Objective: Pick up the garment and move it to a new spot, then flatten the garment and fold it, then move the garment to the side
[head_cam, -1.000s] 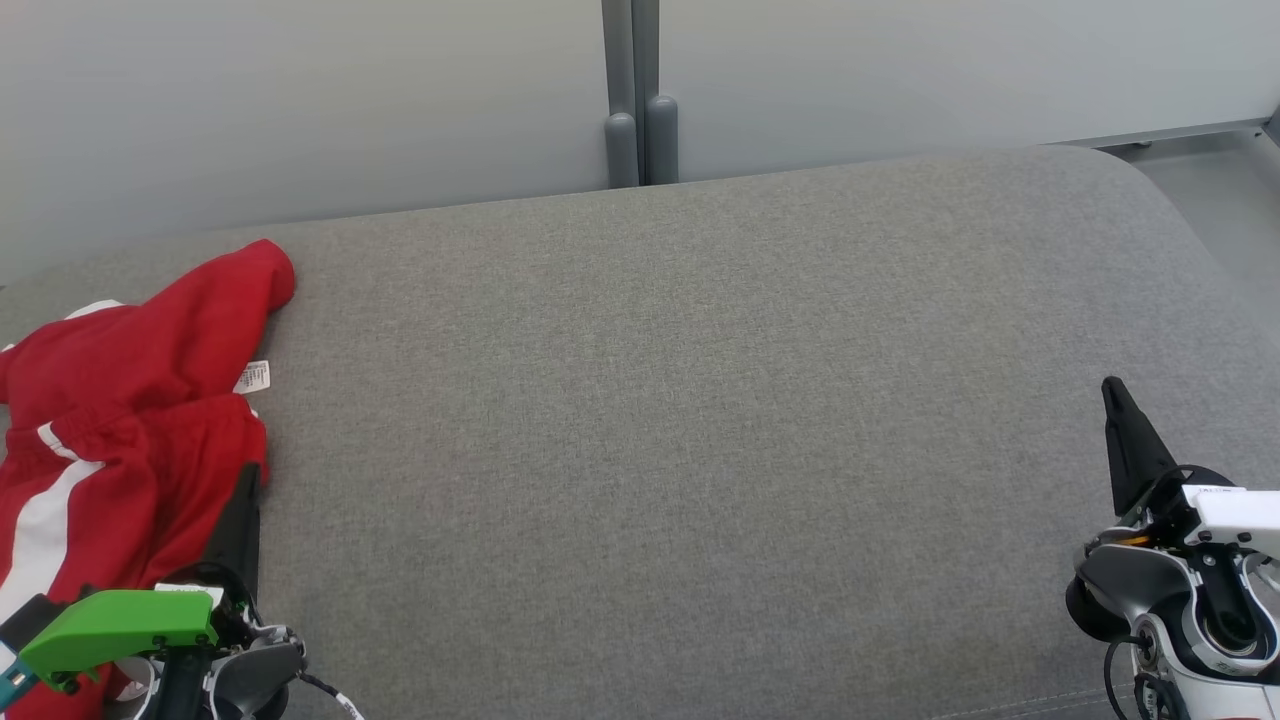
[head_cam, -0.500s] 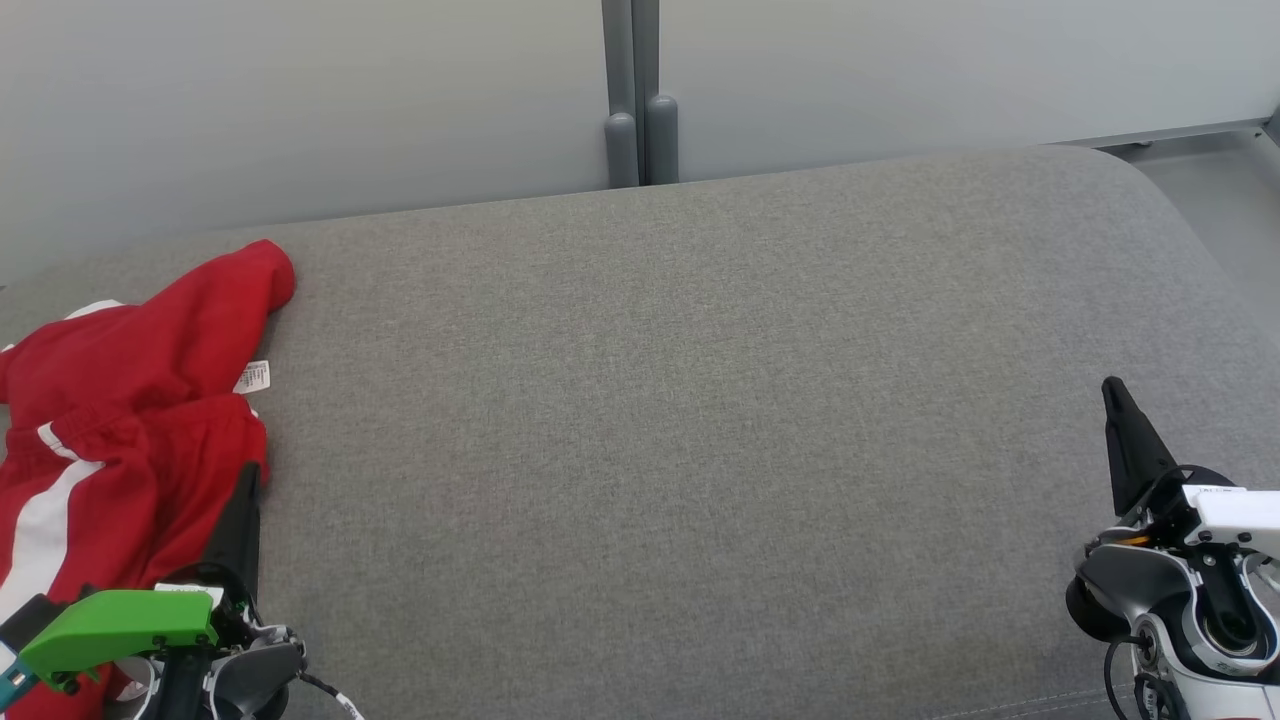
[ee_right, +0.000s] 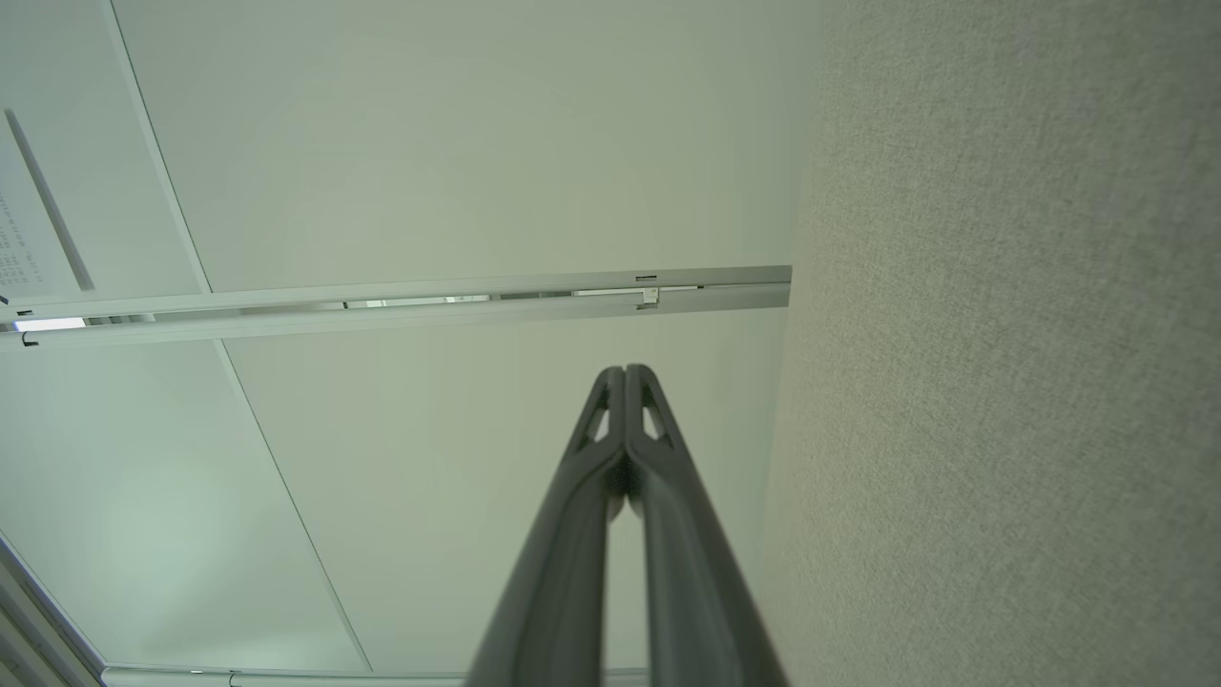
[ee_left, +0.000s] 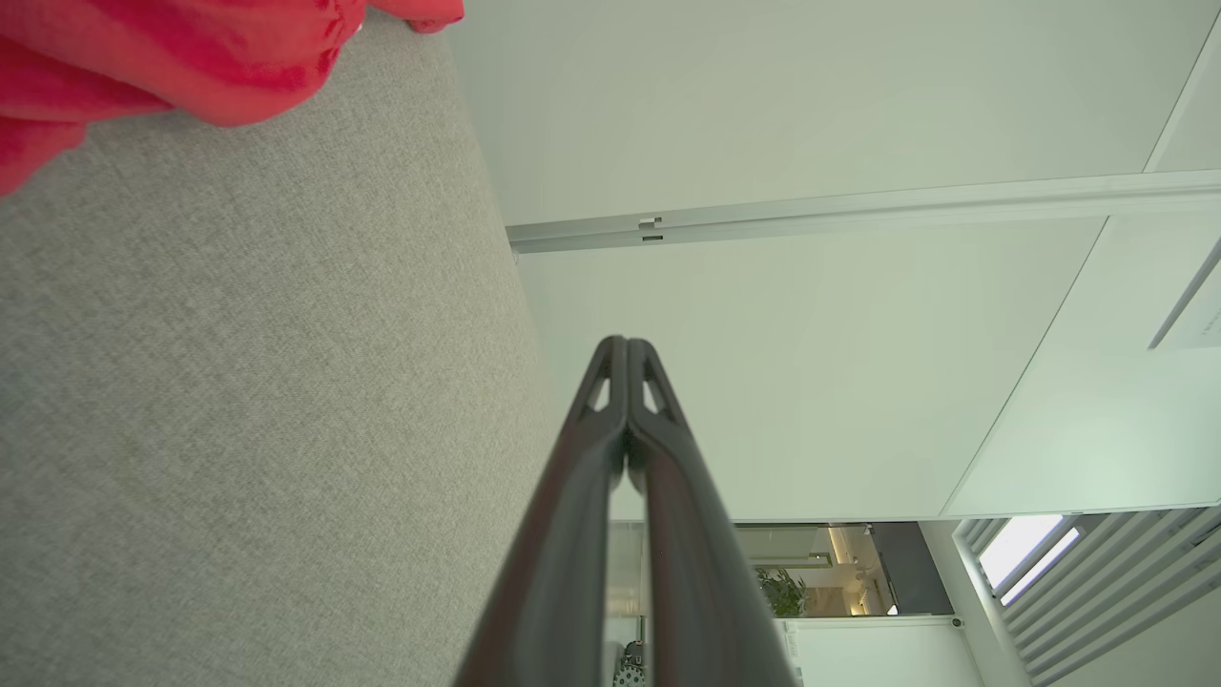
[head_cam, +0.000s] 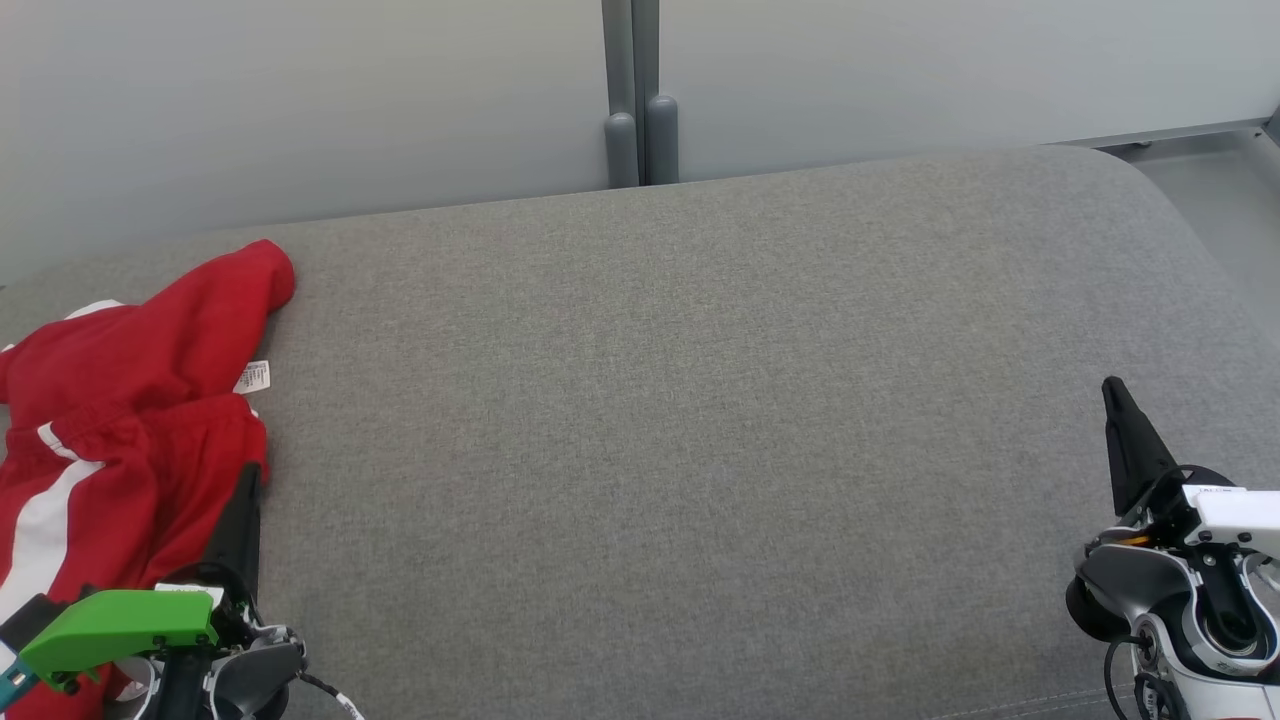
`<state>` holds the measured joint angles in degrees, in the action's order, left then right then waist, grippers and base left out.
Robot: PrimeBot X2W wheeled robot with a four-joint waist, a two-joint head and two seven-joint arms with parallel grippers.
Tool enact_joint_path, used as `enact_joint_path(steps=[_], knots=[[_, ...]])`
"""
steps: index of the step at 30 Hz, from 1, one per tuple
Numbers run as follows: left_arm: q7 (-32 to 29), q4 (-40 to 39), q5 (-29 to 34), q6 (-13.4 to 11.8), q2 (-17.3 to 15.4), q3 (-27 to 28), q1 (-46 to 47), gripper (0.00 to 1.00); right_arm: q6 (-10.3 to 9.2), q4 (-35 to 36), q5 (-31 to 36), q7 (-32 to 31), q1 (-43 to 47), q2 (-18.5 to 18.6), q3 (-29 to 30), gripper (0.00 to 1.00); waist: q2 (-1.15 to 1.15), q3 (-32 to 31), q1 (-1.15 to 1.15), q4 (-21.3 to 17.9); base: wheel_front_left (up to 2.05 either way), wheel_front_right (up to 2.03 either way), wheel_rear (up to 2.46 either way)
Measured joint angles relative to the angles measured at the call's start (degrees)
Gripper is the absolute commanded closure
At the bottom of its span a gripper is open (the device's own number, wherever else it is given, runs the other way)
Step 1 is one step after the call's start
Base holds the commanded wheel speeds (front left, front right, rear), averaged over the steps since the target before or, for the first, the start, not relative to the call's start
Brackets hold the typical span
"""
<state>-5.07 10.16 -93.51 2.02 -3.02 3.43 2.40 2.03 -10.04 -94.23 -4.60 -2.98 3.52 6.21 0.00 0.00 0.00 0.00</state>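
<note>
Head view: a crumpled red garment with white stripes [head_cam: 120, 400] lies at the left end of the grey fabric tabletop [head_cam: 700, 400], just beside my left gripper [head_cam: 250, 475]; my right gripper [head_cam: 1112, 388] is far right. Left wrist view: my fingers [ee_left: 596, 448] are clenched, empty. Right wrist view: clenched, empty too.

I see soft red cloth in the garment [head_cam: 140, 350], coarse grey woven fabric on the cushion [head_cam: 700, 450], and smooth matt wall panels [head_cam: 300, 100].
</note>
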Motion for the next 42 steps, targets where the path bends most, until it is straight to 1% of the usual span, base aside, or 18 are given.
enact_joint_path(steps=[24,25,31,36,42], knots=[[0.00,0.00,0.00,0.00,0.04,0.01,0.00,1.00,0.00,0.00,0.01,-0.05,0.00,-0.01,0.02,1.00,0.00,0.00,0.00,0.00,0.00,0.00,0.00],[0.00,0.09,0.00,-0.01,0.07,-0.01,-0.02,0.00,-0.02,-0.08,0.01,-0.05,0.02,-0.02,0.01,0.00,0.00,0.00,0.00,0.00,0.00,0.00,0.00],[0.07,3.82,0.00,-0.03,1.62,-0.25,-3.01,0.00,-0.19,-3.57,-0.03,0.01,3.41,-1.60,-0.21,0.00,0.00,0.00,0.00,0.00,0.00,0.00,0.00],[0.66,3.87,0.29,-0.03,1.79,-0.79,-3.52,0.00,-0.19,-3.79,0.14,0.82,3.72,-1.70,-0.93,0.00,0.00,-0.01,0.00,0.00,0.00,0.00,0.00],[1.93,3.42,1.90,-0.03,1.79,-1.68,-3.52,0.00,-0.19,-3.76,2.12,1.88,3.71,-1.70,-1.82,0.00,0.00,-0.02,0.00,0.01,0.00,0.00,0.00]])
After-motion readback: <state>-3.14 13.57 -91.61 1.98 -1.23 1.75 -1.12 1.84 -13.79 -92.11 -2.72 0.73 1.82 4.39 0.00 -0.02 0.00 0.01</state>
